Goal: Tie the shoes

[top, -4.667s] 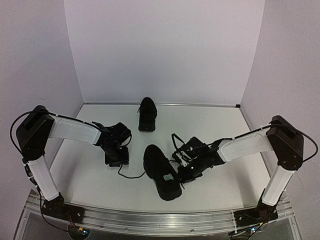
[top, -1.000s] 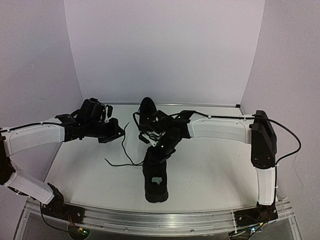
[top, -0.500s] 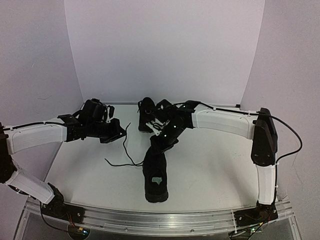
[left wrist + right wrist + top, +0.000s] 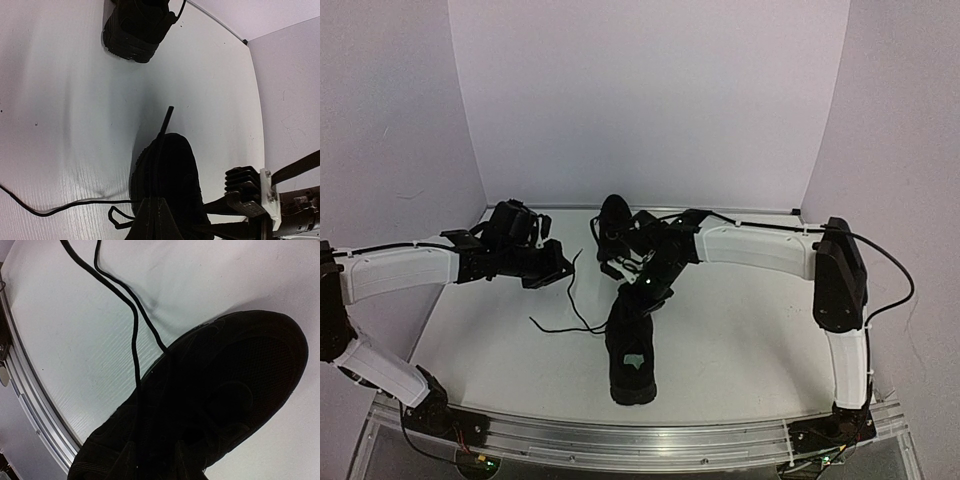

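On the white tabletop (image 4: 740, 330), 2 black shoes. At the middle, the near shoe (image 4: 632, 350), heel toward the arm bases, toe toward the back wall, pale insole label (image 4: 635, 362) showing in its opening. Close to the back wall, the far shoe (image 4: 612, 222), apart from the first and partly hidden by the right arm. Out over the left half of the tabletop, the left claw (image 4: 560, 270), fingers pressed fully together and pinching a thin black lace (image 4: 168, 120). In the left wrist view, a straight run of that strand from the closed fingertips across the near shoe's toe. More lace lying slack on the tabletop between left claw and near shoe. Low over the near shoe's toe end, the right claw (image 4: 642, 285), fingers dark against the black shoe. Impossible to tell how far apart, or whether gripping anything. In the right wrist view, 2 lace strands side by side across the tabletop to the shoe's side.
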{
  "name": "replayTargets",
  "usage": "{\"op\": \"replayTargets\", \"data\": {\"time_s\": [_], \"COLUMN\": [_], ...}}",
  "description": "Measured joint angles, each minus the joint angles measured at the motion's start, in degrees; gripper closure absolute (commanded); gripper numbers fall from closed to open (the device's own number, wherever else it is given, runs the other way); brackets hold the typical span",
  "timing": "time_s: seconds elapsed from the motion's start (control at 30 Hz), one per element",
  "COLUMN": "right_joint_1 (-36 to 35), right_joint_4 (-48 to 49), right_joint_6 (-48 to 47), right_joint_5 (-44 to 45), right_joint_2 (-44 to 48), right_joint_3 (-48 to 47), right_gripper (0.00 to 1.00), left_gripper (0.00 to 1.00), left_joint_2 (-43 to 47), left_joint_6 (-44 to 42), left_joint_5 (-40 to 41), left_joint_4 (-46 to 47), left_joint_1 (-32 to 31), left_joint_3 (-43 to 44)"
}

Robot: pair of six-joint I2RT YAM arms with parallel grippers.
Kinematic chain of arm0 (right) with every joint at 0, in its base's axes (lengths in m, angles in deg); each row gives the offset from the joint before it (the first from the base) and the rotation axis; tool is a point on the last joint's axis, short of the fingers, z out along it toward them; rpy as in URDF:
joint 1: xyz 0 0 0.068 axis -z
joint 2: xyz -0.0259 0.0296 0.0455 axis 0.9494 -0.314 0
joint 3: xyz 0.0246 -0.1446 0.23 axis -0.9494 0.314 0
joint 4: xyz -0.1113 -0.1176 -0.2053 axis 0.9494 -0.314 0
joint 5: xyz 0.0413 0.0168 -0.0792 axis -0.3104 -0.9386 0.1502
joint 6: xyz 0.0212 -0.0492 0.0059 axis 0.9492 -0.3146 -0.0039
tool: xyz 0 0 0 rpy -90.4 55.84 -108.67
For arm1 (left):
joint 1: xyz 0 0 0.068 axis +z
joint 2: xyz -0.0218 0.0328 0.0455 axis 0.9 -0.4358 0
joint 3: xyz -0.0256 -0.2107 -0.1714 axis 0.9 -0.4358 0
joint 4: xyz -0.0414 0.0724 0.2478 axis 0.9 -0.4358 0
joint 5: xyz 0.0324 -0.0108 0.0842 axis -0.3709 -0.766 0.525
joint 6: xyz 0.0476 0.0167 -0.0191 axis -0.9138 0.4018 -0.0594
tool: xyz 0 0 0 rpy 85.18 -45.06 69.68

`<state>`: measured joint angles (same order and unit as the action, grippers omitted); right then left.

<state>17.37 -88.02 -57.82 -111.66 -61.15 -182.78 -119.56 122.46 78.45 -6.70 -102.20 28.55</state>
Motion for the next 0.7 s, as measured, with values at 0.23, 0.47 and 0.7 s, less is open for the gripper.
{"op": "replayTargets", "data": {"time_s": [0.23, 0.47, 0.7], "right_joint_1": [0.0, 0.0, -0.1], "right_joint_4": [-0.5, -0.5, 0.7], "right_joint_6": [-1.0, -2.2, -2.3], "right_joint_5": [-0.2, -1.7, -1.7], "right_joint_2": [-1.4, -1.2, 2.3], "right_joint_3": [-0.1, -0.5, -0.1], "right_gripper": [0.96, 1.0, 1.0], "left_gripper": [1.0, 1.0, 1.0], "left_joint_2": [0.0, -1.7, -4.9], "left_joint_6": [1.0, 2.2, 2.3], "left_joint_5": [-0.3, -1.8, -5.0], "left_joint_4": [0.6, 2.1, 3.9], "left_joint_1": [0.0, 0.0, 0.0], "left_joint_3": [0.0, 0.0, 0.5]}}
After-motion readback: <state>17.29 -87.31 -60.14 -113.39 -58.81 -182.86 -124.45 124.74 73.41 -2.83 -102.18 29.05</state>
